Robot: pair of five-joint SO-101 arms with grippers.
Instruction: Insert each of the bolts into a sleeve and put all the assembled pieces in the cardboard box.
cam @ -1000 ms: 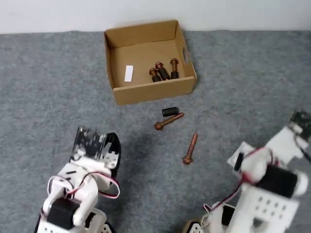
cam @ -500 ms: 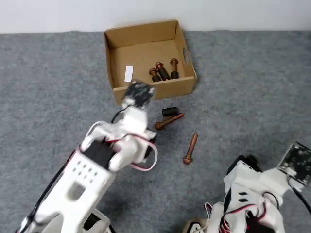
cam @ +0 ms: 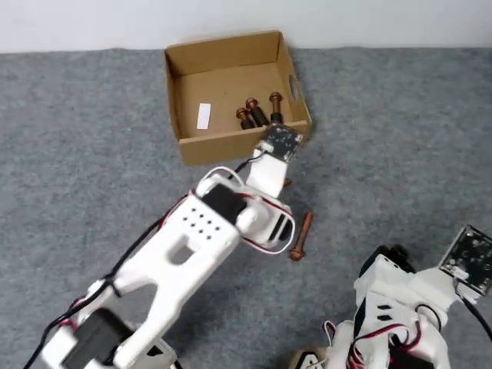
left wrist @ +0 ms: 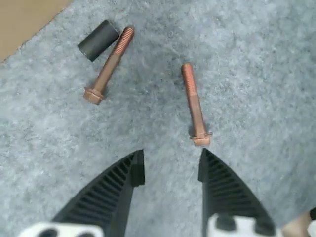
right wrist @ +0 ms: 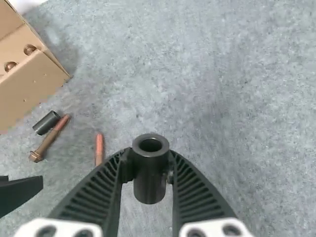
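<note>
My left gripper (left wrist: 169, 165) hangs open well above the carpet, short of the head of a copper bolt (left wrist: 193, 104). Farther on lie a second bolt (left wrist: 108, 65) and a black sleeve (left wrist: 98, 40), side by side near the cardboard box (left wrist: 24, 15). In the high view the left arm (cam: 231, 211) stretches over that pair, and the nearer bolt (cam: 300, 234) shows beside it. My right gripper (right wrist: 148, 170) is shut on another black sleeve (right wrist: 149, 168), held upright with its bore showing, at the near right. Three assembled pieces (cam: 257, 111) lie in the box (cam: 231, 142).
A white label (cam: 204, 115) lies on the box floor. Grey carpet (cam: 400, 138) spreads bare to the right and left of the box. The right arm's body (cam: 407, 315) sits at the near right edge.
The left arm has swung from the near left out to the middle, over the loose bolts, covering the sleeve and one bolt in the high view. The right arm turned its gripper in place, then kept still.
</note>
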